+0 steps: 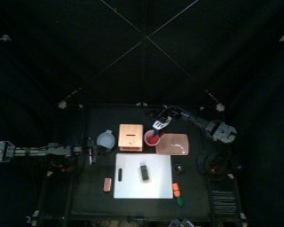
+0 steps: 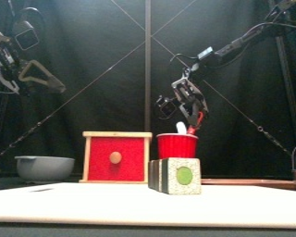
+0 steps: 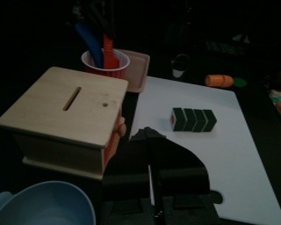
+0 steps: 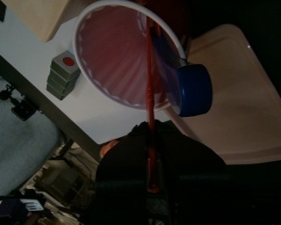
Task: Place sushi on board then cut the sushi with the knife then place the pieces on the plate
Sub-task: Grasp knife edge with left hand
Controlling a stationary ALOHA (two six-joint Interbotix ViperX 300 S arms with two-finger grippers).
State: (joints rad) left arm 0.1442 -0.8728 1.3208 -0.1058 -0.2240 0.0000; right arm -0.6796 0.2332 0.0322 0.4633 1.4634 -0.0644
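- Right end effector (image 2: 188,111) hangs right over the red cup (image 2: 178,145), and from the wrist cam it looks pinched shut on the red knife (image 4: 150,88). That fits the job: the blade has to come out before any cutting happens.
- The red knife stands nearly upright in the cup with its long axis roughly vertical, next to the blue knife (image 4: 188,83), so I'd guess a straight lift clears the rim.
- The sushi roll (image 2: 178,175) is already lying on the white board (image 1: 127,182), near the middle. Its long axis runs front to back, with the round end face pointing at the table's front edge.
- A cut would go across that axis, so the blade needs turning side to side.
- The pink tray (image 1: 176,142) sits just behind the board, handy for the pieces.
- Left end effector (image 3: 164,154) rests off to the left by the wooden box (image 2: 117,157); can't tell its grip state.
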